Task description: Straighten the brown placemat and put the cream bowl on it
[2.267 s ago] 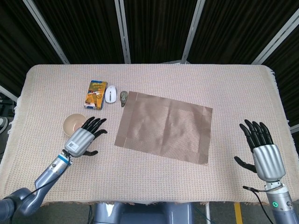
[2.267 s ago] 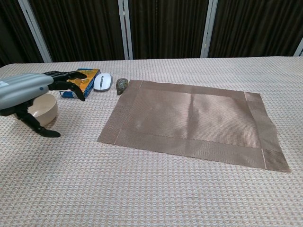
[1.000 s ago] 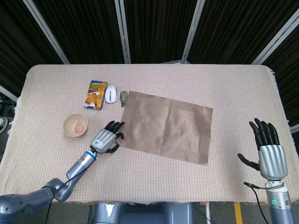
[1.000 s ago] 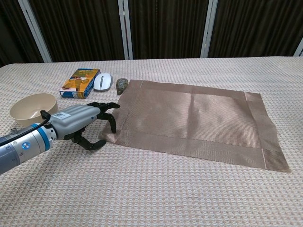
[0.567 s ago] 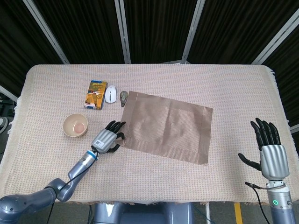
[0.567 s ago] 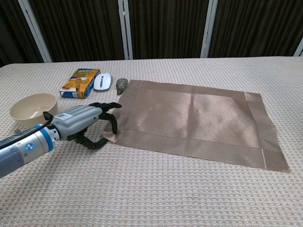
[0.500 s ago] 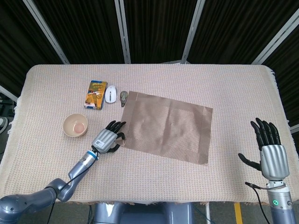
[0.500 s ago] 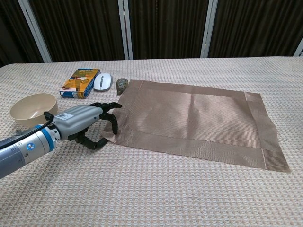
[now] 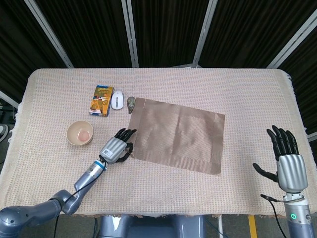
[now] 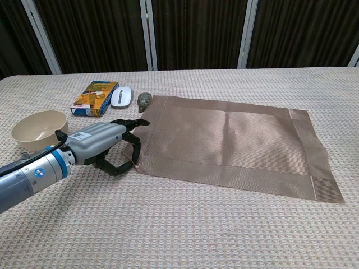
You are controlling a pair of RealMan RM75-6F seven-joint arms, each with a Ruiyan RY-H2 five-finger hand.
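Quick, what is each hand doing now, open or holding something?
Left hand: pinching the near left corner of the placemat.
Right hand: open, holding nothing.

silver hand (image 10: 104,143) w/ black fingers (image 10: 136,122), blue wrist ring (barcode sticker)

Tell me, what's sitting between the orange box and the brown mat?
Two small things: a white computer mouse beside the orange box, then a little grey-brown lump touching the brown mat's far-left corner. The head view shows it best.
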